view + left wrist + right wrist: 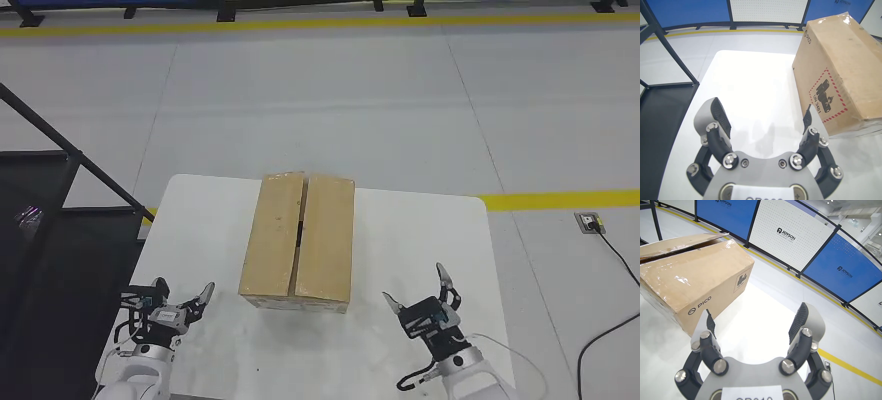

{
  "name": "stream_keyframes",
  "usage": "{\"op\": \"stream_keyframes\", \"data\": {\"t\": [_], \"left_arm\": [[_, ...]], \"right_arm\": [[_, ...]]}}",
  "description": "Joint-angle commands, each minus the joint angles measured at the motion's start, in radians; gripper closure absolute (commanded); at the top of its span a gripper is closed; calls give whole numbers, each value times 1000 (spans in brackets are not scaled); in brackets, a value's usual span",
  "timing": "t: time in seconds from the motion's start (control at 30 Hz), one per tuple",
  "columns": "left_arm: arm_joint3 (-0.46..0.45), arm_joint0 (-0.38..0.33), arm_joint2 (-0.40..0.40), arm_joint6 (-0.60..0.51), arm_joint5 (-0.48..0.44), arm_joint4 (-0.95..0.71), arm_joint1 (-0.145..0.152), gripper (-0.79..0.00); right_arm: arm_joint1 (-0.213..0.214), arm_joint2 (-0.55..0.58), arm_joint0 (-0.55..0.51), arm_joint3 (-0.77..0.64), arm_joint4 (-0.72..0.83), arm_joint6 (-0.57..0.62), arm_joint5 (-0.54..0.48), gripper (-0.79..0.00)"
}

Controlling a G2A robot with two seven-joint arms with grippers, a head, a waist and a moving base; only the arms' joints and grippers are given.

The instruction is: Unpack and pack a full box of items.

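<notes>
White table (420,235) holds the cardboard box (298,240), flaps (327,230) nearly shut; left gripper (762,104) and right gripper (755,308) hang spread and empty, so I judge unpacking starts by lifting a flap.

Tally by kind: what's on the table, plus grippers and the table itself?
Box: 1
Grippers: 2, left gripper and right gripper, both open
Table: 1
Total: 4
</notes>
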Motion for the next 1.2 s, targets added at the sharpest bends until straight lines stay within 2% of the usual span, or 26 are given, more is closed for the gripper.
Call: {"op": "stream_keyframes", "data": {"t": [0.0,0.13,0.27,0.43,0.87,1.17], "left_arm": [[9,-17,13,-11,-17,-14,-2,-785],[56,-76,61,-7,-40,4,-7,-785],[130,-145,112,12,-60,13,-14,-785],[174,-189,158,35,-64,18,-23,-785],[143,-181,231,24,-118,78,-31,-785],[112,-188,317,0,-143,130,-41,-785]], "right_arm": [[-1,-18,9,-9,-12,-37,-33,-785],[-2,-46,38,13,-41,-102,-88,-785],[-5,-60,53,25,-49,-127,-101,-785],[-4,-48,41,32,-45,-155,-125,-785],[-4,-35,44,50,-36,-182,-180,-785],[-5,-33,63,60,-51,-182,-202,-785]]}}
